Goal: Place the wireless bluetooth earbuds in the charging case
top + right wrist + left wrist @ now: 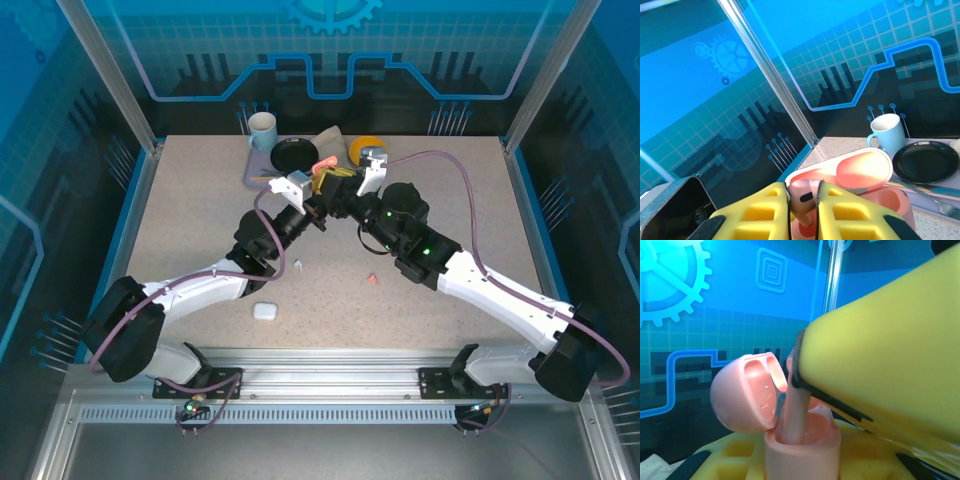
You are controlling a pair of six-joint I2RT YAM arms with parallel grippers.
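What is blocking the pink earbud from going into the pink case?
Nothing visible. The lid of the case is flipped open, and the earbud, pinched by the right gripper, already has its stem dipping into the case's opening.

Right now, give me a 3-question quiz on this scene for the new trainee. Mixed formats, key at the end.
1. Multiple choice: what is the right gripper holding?
A) a white earbud
B) a salmon-pink earbud
C) a fork
2. True or false: the lid of the pink case is shut.
3. Short answer: what colour is the closed case lying on the table?

Key: 1 B. 2 False, the lid stands open. 3 White.
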